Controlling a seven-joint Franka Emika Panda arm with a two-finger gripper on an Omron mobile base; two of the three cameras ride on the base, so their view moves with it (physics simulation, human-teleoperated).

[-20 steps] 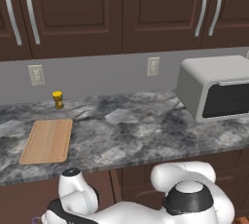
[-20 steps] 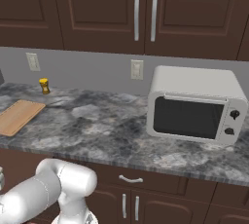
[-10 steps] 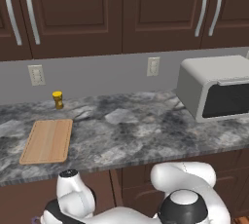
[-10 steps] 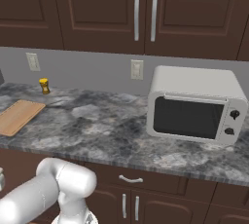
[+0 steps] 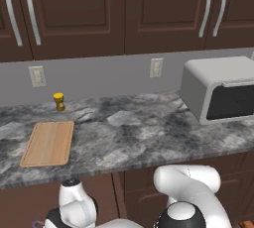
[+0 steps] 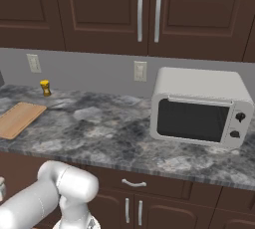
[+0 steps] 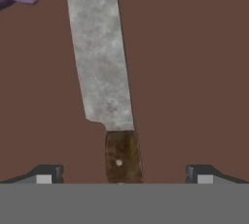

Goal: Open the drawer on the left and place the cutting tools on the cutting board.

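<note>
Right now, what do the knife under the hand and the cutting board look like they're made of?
The knife: the blade looks like dull, mottled grey metal, the handle like dark brown wood with one pale rivet. The cutting board: probably light tan wood, matte, with faint grain lines.

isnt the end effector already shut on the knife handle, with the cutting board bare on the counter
Not shut. The hand view shows the end effector open, its fingertips standing wide apart on either side of the knife, whose dark handle lies between them without touching. The rest holds: the cutting board lies bare on the counter in the left base view.
</note>
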